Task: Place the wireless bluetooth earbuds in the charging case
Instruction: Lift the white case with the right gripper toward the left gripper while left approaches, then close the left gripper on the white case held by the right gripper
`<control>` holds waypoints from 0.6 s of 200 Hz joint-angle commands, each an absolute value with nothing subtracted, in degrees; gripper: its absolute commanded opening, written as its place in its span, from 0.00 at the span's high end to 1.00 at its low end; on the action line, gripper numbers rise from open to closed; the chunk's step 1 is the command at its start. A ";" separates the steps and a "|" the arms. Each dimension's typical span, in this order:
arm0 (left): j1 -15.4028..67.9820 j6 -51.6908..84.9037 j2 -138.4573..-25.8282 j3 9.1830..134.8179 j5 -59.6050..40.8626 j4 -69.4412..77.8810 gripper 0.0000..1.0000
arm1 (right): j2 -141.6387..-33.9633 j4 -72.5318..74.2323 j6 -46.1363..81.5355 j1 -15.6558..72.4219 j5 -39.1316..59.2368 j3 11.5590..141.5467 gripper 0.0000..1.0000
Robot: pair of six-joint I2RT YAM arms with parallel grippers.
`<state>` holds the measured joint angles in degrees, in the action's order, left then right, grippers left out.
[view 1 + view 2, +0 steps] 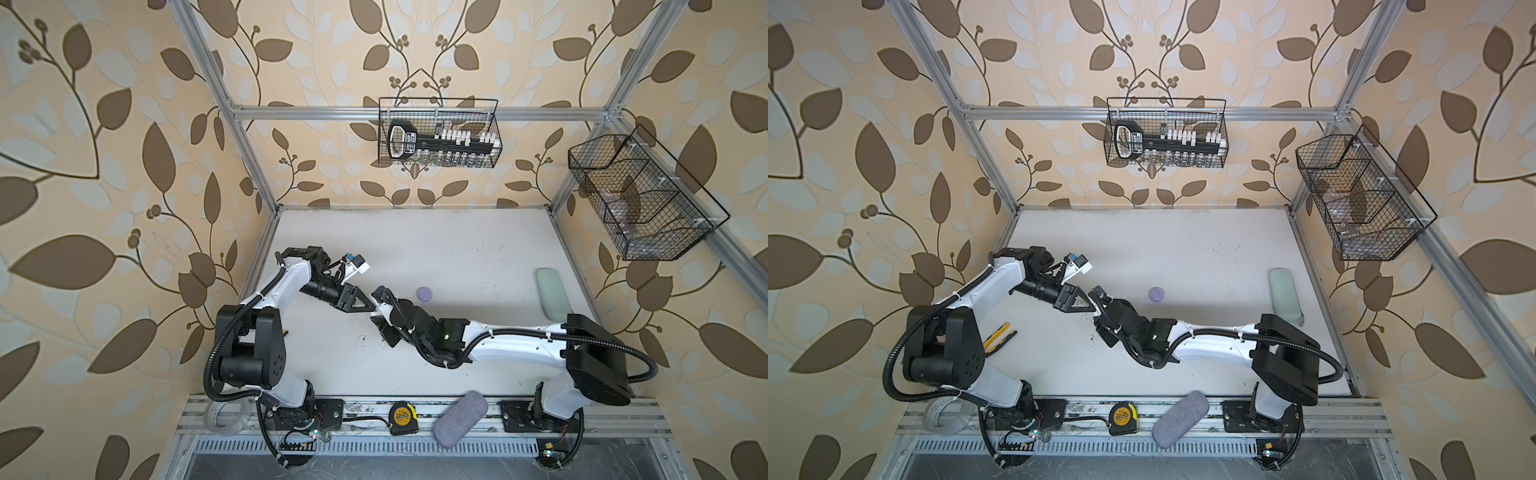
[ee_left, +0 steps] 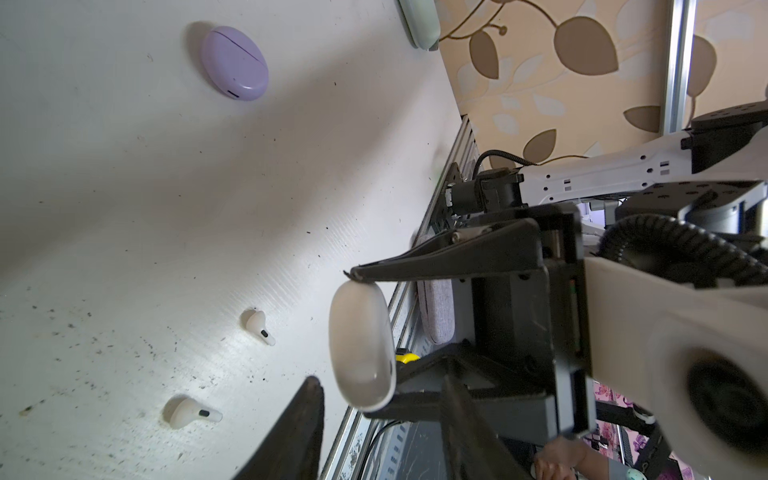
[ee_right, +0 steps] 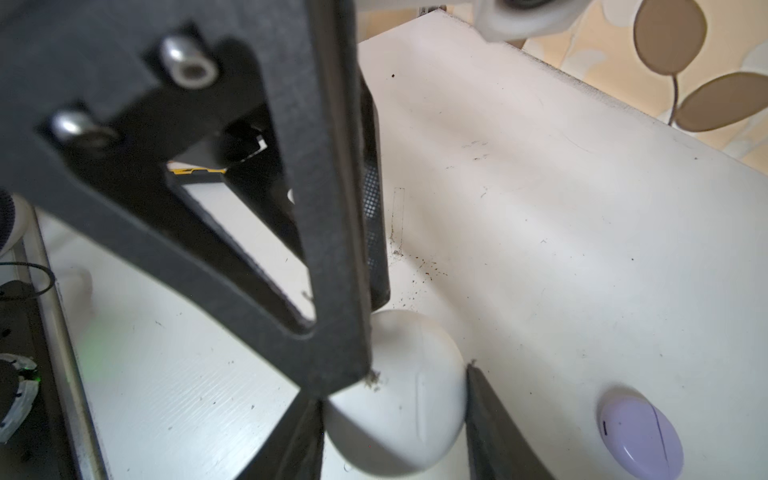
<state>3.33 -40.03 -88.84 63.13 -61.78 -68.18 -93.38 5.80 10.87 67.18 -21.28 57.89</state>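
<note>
- Right fingers point(image 3: 488, 415) clamp the white charging case point(image 3: 407, 399), held above the desk point(image 2: 124, 208).
- Left fingers point(image 3: 332, 249) meet the case's edge; their grip cannot be told.
- Two white earbuds point(image 2: 258, 326) point(image 2: 191, 412) lie on the desk below the fingers.

Glossy white plastic case point(image 3: 399, 419), satin lavender case point(image 3: 640, 440), scuffed matt tabletop point(image 3: 582, 249)

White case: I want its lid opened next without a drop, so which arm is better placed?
Probably left. The right tool is shut on the white case, carrying it; the left tool has its tips at the case's end.
</note>
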 commanded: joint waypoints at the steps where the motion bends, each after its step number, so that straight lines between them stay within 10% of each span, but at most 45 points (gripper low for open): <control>1: 4.89 -43.13 -89.66 65.21 -64.27 -72.06 0.53 | -91.41 4.22 7.65 67.46 -20.52 59.76 0.67; 120: 6.15 -43.51 -89.47 65.30 -63.71 -72.24 0.65 | -91.25 -1.18 2.15 68.02 -22.24 62.78 0.67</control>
<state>5.34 -41.98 -89.76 63.40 -62.22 -69.45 -92.40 0.73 4.45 67.46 -21.50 60.58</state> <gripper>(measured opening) 0.358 0.460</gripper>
